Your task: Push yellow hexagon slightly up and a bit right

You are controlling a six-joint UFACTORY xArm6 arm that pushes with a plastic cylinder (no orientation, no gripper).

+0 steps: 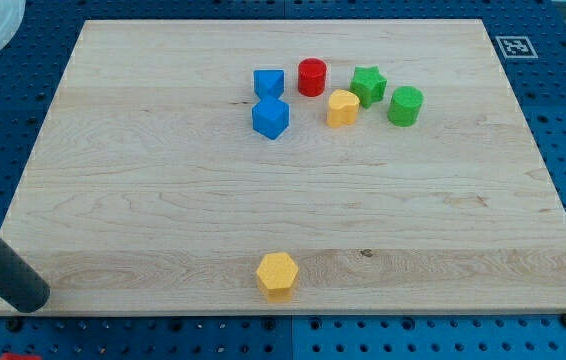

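- Near the view's bottom edge of the wooden tabletop point(163, 200), a little left of centre: yellow hexagon point(277, 274), lying flat and alone, well apart from every other block.
- At the view's bottom-left corner: dark rod entering from the left edge, my tip point(31, 296) resting by the tabletop's lower-left corner, level with the yellow hexagon but well to its left, touching no block.
- No fingers on this rig, just the plain rod end; nothing held.
- In the upper middle of the tabletop: cluster of six blocks.
- Blue triangle point(269, 83) at the cluster's left, blue cube point(271, 118) just below it, close or touching; cannot tell which.
- Red cylinder point(311, 77) just right of the blue triangle.
- Second yellow block point(343, 107), shape unclear, below and right of the red cylinder.
- Green star point(368, 85) just up and right of that yellow block, very near it.
- Green cylinder point(405, 105) farthest right, near the green star.
- Around the tabletop: blue perforated base point(3, 120); black-and-white marker tag point(515, 46) at the view's top right.
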